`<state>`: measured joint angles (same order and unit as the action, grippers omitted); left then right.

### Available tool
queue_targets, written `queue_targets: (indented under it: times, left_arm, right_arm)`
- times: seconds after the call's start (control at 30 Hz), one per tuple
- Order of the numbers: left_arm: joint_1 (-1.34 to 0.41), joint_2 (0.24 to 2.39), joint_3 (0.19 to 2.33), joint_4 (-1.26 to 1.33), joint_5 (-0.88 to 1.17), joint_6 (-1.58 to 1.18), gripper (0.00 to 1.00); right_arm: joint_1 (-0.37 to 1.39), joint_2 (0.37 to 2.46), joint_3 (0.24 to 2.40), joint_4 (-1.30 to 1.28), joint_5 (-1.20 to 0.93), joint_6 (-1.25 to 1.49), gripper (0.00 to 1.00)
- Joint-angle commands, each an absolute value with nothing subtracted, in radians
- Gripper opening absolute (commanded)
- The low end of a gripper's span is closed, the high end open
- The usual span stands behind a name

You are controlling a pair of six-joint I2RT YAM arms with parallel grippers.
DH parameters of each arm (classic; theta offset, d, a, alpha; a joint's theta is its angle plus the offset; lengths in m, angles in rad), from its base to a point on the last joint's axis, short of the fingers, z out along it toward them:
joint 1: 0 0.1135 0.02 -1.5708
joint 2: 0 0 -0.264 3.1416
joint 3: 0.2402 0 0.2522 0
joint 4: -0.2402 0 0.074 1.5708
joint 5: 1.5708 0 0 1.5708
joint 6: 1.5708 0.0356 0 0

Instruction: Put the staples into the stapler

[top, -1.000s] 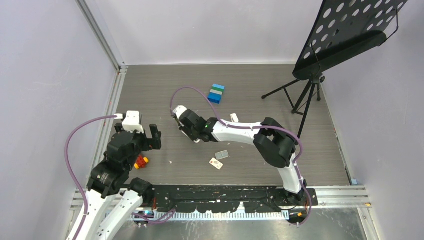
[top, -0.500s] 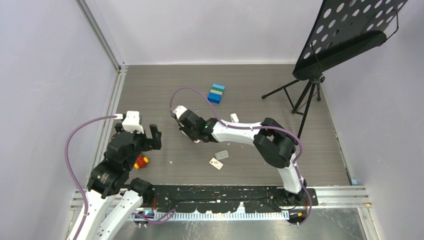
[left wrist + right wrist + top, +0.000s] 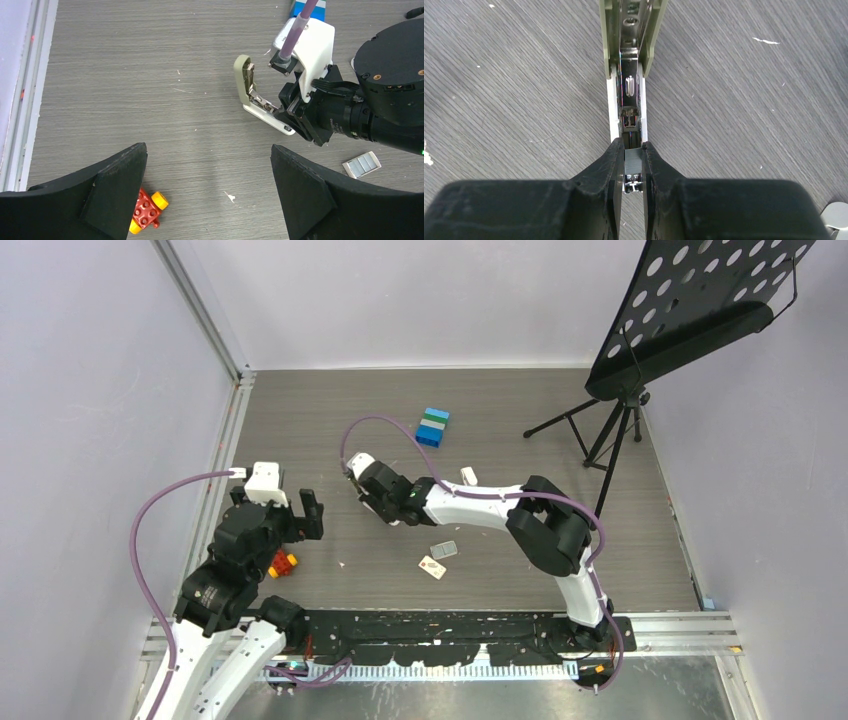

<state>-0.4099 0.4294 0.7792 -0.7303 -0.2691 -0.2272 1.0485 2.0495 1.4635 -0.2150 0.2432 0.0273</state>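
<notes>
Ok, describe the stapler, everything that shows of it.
The stapler is a slim bar type and stands open. Its olive-beige top is swung up from the white base, baring the silver metal channel inside. The right gripper is shut on a small grey strip of staples, over the end of the base away from the hinge. The stapler is over the grey wood-grain table; whether the base rests on it cannot be told.

Bare table [image 3: 200,125] lies between the left gripper [image 3: 207,150] and the open stapler [image 3: 250,90], so that way is free. The right gripper [image 3: 292,117] blocks one end of the stapler. A toy brick [image 3: 147,212] sits by the left finger, maybe under it.
</notes>
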Motion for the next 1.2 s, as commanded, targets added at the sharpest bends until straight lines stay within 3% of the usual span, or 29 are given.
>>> queue_targets:
  times: [0.0,0.43,0.93,1.17]
  left_arm:
    - [-0.402,0.422,0.776,-0.687,-0.257,-0.224,0.97]
    - [-0.399,0.423,0.776,-0.685,-0.249,-0.224,0.97]
    - [-0.397,0.428,0.776,-0.685,-0.244,-0.225,0.97]
    - [-0.396,0.439,0.775,-0.686,-0.243,-0.226,0.97]
  right_arm:
    - [1.061,2.036,1.447,-0.215,0.259,0.030,0.20]
    - [1.062,2.026,1.436,-0.208,0.256,0.034,0.25]
    - [1.063,1.966,1.411,-0.179,0.237,0.030,0.43]
    - [1.054,1.906,1.314,-0.094,0.213,0.005,0.45]
